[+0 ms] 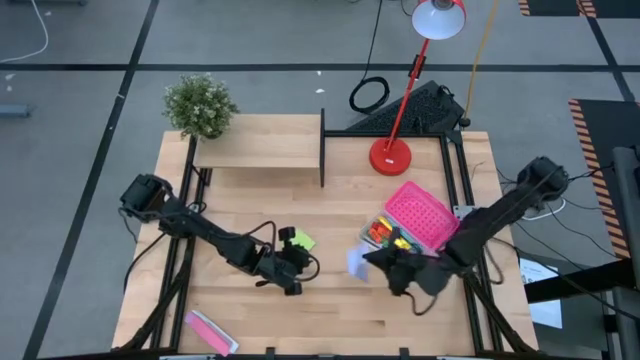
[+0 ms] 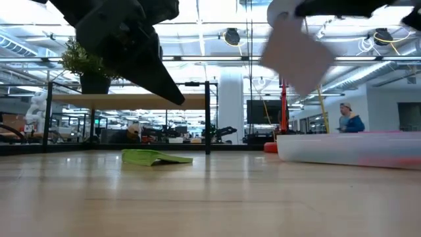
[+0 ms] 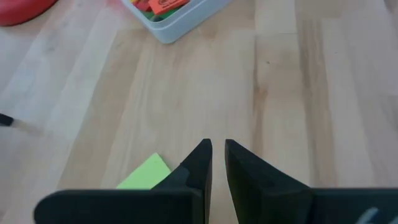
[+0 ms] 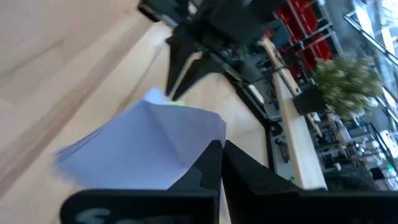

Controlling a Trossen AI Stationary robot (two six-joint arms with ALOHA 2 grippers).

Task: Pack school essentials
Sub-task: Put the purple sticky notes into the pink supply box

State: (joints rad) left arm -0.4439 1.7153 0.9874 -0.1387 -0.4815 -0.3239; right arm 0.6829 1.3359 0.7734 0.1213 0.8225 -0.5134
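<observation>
Pale-blue pad tilted in right claw, airborne.

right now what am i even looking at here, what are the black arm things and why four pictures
They are two robot arms at a wooden table, each ending in a two-finger gripper. One picture looks straight down, one looks level across the tabletop, and one comes from a camera on each wrist. The right gripper is shut on a pale-blue pad, lifted off the table beside a clear box of small stationery whose pink lid leans on it. The left gripper, slightly open and empty, is by a green pad lying on the wood. A plant, a red lamp and a pink packet also sit there.
</observation>
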